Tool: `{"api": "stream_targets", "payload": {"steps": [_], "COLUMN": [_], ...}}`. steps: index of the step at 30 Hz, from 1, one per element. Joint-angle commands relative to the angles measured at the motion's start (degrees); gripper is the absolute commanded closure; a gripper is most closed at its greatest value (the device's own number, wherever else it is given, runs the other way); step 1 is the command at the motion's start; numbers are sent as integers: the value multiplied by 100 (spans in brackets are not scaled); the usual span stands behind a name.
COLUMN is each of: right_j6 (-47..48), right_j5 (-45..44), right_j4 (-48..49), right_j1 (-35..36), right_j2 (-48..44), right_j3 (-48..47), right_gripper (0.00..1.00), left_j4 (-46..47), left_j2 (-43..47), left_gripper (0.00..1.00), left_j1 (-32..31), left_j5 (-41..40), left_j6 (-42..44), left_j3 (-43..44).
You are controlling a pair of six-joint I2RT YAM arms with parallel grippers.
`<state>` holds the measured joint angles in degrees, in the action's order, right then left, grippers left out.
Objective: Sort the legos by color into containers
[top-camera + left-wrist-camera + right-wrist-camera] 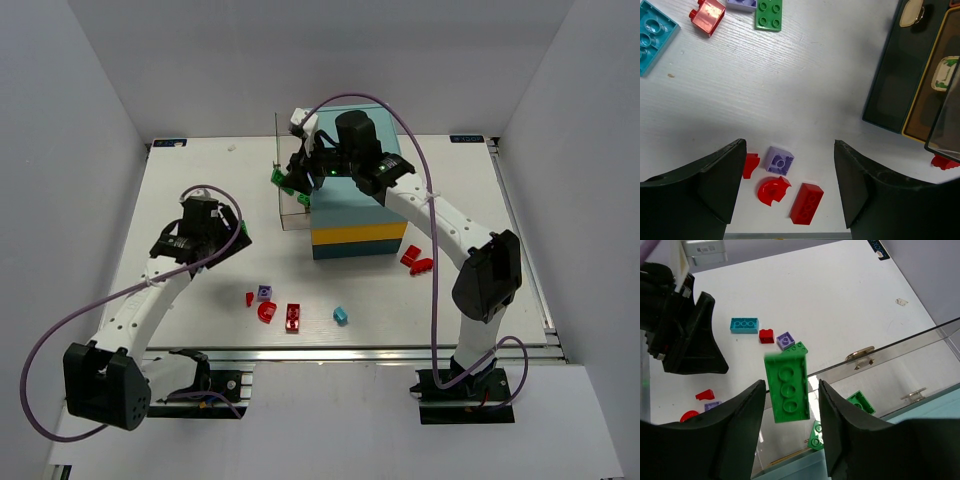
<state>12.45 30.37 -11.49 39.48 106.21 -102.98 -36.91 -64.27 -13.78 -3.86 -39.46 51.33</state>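
My right gripper [791,385] hangs open over a clear drawer [900,370] pulled out of the cabinet [360,235]. A green lego [787,390] sits between its fingers with a gap on each side, its top edge blurred. Two green legos [857,402] lie in the drawer below. My left gripper [790,150] is open above a purple lego [779,161], a red arch [772,190], a red brick [806,202] and a small red piece [750,165] on the table. A light blue lego [340,316] lies further right.
Behind the left gripper lie a light blue brick [652,37], a red one [707,15], a green one [768,15] and a purple one [742,4]. Two red legos [416,262] sit right of the cabinet. Its dark drawer fronts [890,85] face the left arm.
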Motion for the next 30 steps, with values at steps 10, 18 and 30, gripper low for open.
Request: {"api": "stream_targets", "payload": {"steps": [10,18,30], "right_j6": [-128,-392,-348], "right_j5": [161,189,-93], "right_j4": [330,920,929], "right_j1": [-134,-564,-1284], "right_j2": [-478,-1831,-3361], "right_j3": [129,1392,2765], "right_gripper": [46,73,39], "left_j4": [447,667,255], "left_j2": [-797,-2007,-3978], "left_gripper": [20,41,29], "left_j1": [7,7,7], "left_j5": [-36,-448,-853], "left_j6": [193,167,589], "left_j3": [360,816,2222]}}
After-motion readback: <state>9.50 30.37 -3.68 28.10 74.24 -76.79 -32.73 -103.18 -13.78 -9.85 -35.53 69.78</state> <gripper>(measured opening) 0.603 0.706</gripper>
